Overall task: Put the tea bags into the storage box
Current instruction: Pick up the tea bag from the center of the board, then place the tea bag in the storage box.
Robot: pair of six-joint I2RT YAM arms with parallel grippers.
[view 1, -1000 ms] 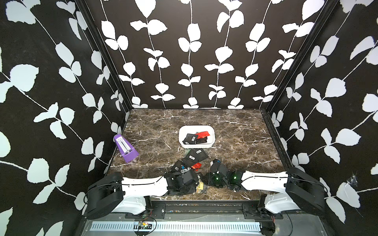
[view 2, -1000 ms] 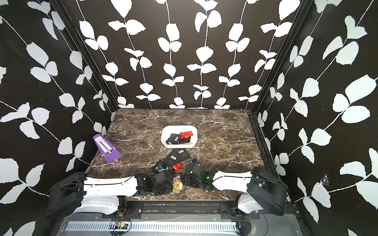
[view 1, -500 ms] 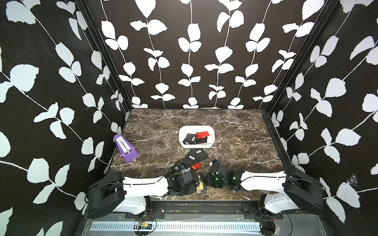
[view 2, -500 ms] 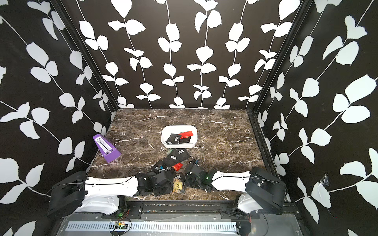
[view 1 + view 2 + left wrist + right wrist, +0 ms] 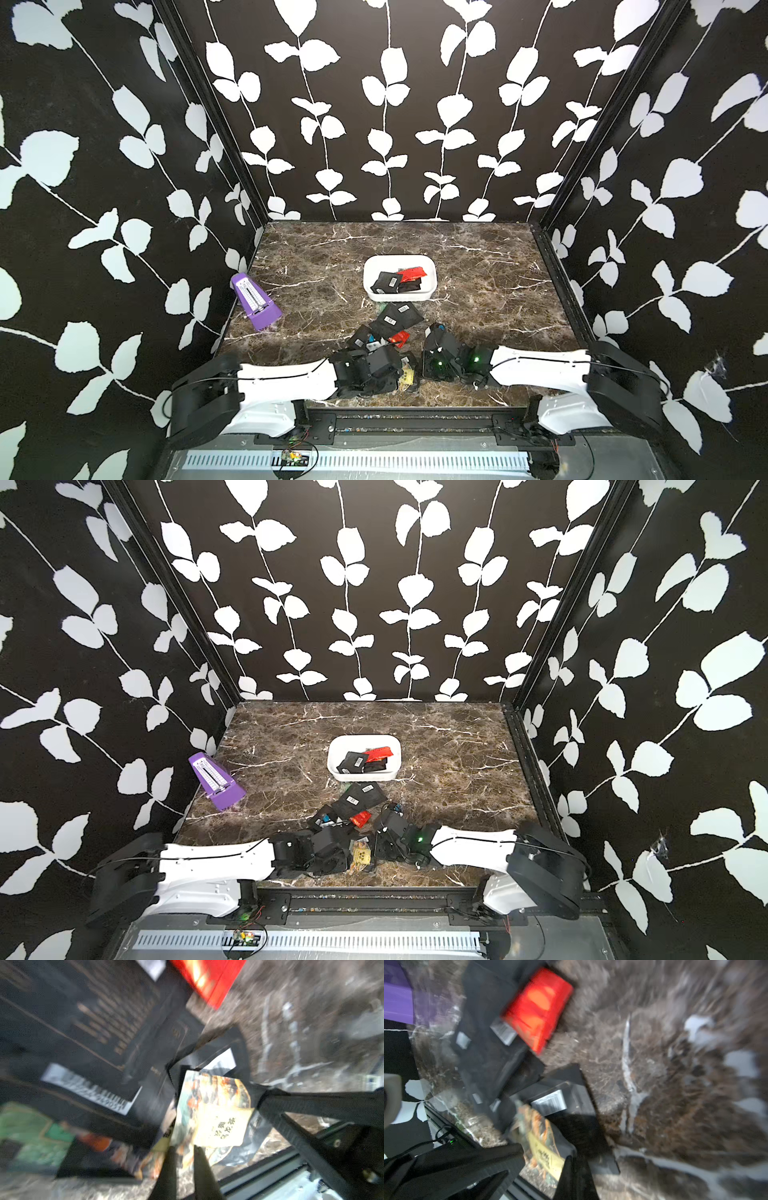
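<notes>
Nearest, at the front edge of the counter (image 5: 478,270): left claw (image 5: 185,1149), narrowed to a slit at one edge of the yellow tea bag (image 5: 216,1118); cannot tell whether gripping. Opposite, right claw (image 5: 544,1154), pinched shut on the same bag's other edge. Bag crumpled, printed face up, apparently lengthwise front to back. Just beyond: overlapping loose tea bags (image 5: 395,322), mostly black with barcode labels, set diamond-wise, corners toward the back; a red tea bag (image 5: 400,337) at the heap's near edge. Farther, mid-counter, right behind the heap: storage box (image 5: 399,296), long axis left to right, holding black bags (image 5: 388,283) and a red sachet (image 5: 412,273) lying crosswise. Off left, by the wall: purple metronome (image 5: 255,301).
</notes>
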